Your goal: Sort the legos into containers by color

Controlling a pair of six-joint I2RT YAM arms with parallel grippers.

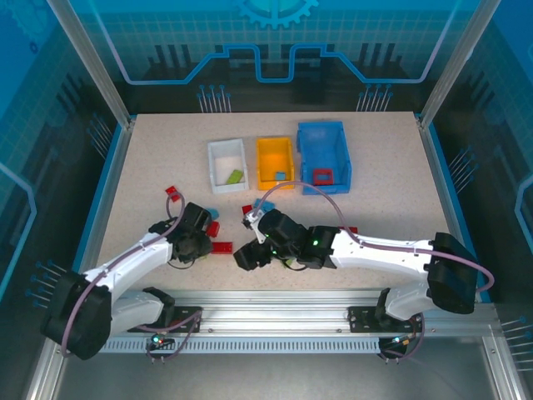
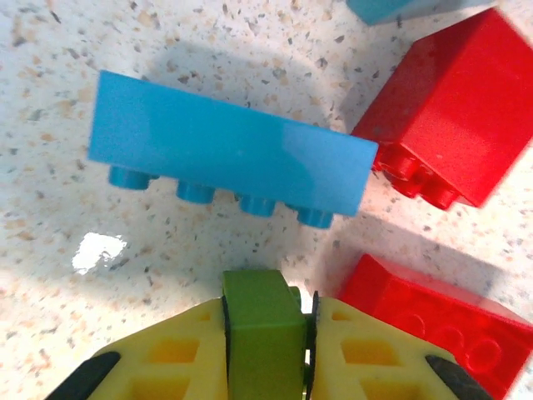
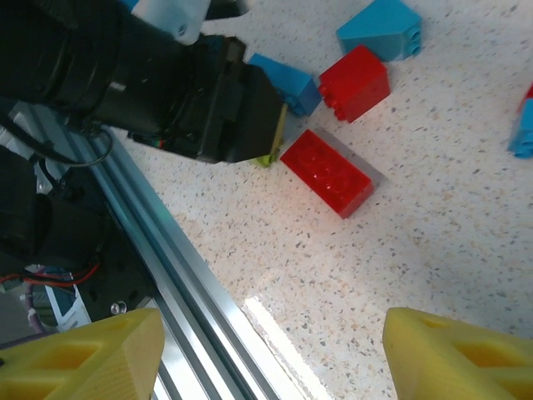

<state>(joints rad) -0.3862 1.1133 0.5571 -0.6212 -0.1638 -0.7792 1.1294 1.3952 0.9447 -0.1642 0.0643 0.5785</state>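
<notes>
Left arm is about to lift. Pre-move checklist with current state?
1. Grip: ok. The left gripper has a lime green brick pinched between its jaws.
2. Long blue brick clear of the grip: ok, it lies apart, ahead of the fingers.
3. Flat red brick clear: cannot tell, it sits right beside one finger.
4. Destination: ok. The white bin is open and holds another green piece.
5. Right gripper: ok, open with nothing between its jaws.
6. Arm-to-arm clearance: cannot tell, the right arm sits close beside the left gripper in the top view.
</notes>
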